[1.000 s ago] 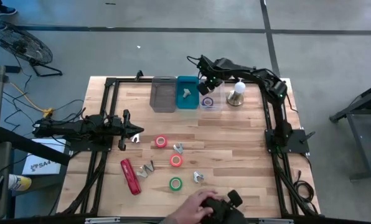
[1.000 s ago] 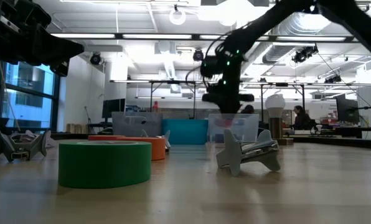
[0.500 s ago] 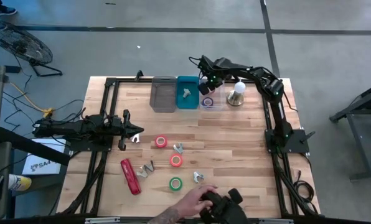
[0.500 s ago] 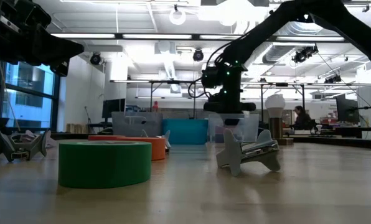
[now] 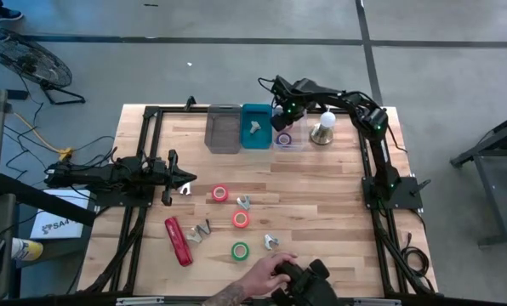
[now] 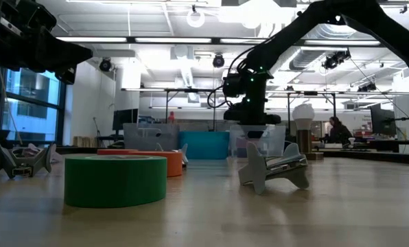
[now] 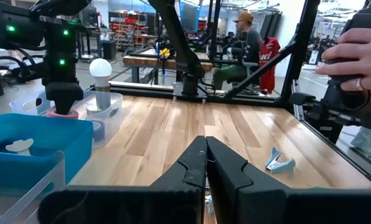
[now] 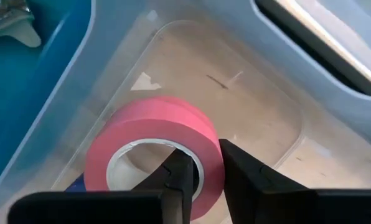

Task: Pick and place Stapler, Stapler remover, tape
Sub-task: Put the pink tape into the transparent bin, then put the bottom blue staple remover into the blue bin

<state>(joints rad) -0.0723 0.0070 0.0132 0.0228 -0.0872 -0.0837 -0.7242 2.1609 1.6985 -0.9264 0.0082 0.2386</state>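
My right gripper (image 5: 283, 121) reaches into the clear bin (image 5: 299, 141) at the table's far edge, shut on a pink tape roll (image 8: 154, 143). A purple roll (image 8: 79, 185) lies beneath it in the bin. Red (image 5: 219, 194), orange (image 5: 241, 219) and green (image 5: 239, 251) rolls lie flat mid-table. The red stapler (image 5: 179, 241) lies toward the near left. Silvery staple removers (image 5: 243, 202) (image 5: 201, 229) (image 5: 270, 242) sit among the rolls, and another (image 5: 253, 127) is in the blue bin. My left gripper (image 5: 188, 180) waits shut at the table's left. My right gripper pinches the pink roll's wall (image 8: 207, 149), one finger (image 8: 176, 177) inside the pale core and the other (image 8: 248, 177) outside. It comes from above, pointing down. The roll sits flat in the hold, inside the clear bin; whether it rests on the purple roll, I cannot tell.
A grey bin (image 5: 223, 132) and a blue bin (image 5: 255, 115) stand left of the clear one, and a white-domed object (image 5: 323, 127) stands right of it. A person's hand (image 5: 266, 276) holds a black device at the near edge. Black frame rails run along both sides.
My right gripper has come down into the clear bin with the pink roll, then held almost still. The person's hand at the near edge has shifted slightly.
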